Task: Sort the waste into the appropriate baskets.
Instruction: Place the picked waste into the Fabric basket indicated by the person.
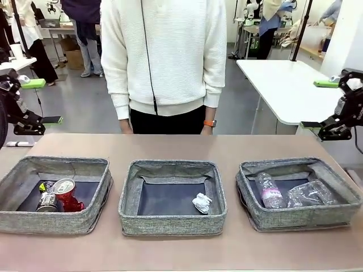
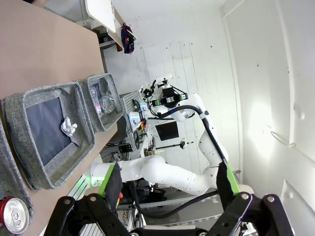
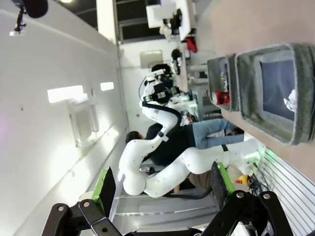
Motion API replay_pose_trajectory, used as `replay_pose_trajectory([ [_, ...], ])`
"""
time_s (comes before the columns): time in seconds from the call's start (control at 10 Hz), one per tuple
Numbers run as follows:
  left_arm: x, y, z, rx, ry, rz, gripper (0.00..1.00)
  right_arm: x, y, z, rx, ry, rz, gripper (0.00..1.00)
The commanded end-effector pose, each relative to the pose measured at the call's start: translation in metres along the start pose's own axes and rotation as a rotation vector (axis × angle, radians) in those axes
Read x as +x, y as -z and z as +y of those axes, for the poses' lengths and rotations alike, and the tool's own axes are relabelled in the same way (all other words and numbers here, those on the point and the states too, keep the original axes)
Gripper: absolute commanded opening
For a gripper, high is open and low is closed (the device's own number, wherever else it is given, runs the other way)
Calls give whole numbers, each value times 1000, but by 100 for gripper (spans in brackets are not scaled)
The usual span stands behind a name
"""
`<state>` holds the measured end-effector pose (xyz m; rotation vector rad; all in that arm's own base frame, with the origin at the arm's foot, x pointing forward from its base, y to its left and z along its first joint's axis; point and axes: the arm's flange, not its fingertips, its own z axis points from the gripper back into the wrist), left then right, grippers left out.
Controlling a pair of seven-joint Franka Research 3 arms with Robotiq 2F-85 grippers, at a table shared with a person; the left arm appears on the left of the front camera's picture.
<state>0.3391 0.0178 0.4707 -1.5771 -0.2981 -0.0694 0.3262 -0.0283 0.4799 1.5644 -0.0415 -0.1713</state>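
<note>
Sort looks finished: crushed red can (image 1: 67,194) and silver-dark can (image 1: 47,202) lie in the grey woven basket (image 1: 34,221) below the left gripper (image 1: 41,102). Crumpled white paper ball (image 1: 202,203) sits in the middle basket (image 1: 170,222). Clear bottle with pink label (image 1: 270,191) and clear plastic cup (image 1: 309,194) share the basket (image 1: 300,217) under the right gripper (image 1: 320,103). Both sets of jaws stand apart, empty, raised at the table's sides. No loose litter visible on the brown table (image 1: 181,252); a person in a white sweater (image 1: 164,56) stands beyond, clear of the baskets.
</note>
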Motion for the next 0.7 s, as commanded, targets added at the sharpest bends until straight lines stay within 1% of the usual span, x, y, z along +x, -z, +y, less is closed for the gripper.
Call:
replay_pose_trajectory([
  [0.0, -2, 1, -3, -17, 6, -3, 100, 3, 1, 4, 21, -5, 1, 100],
  [0.6, -2, 1, -3, -17, 6, -3, 100, 3, 1, 4, 21, -5, 1, 100],
])
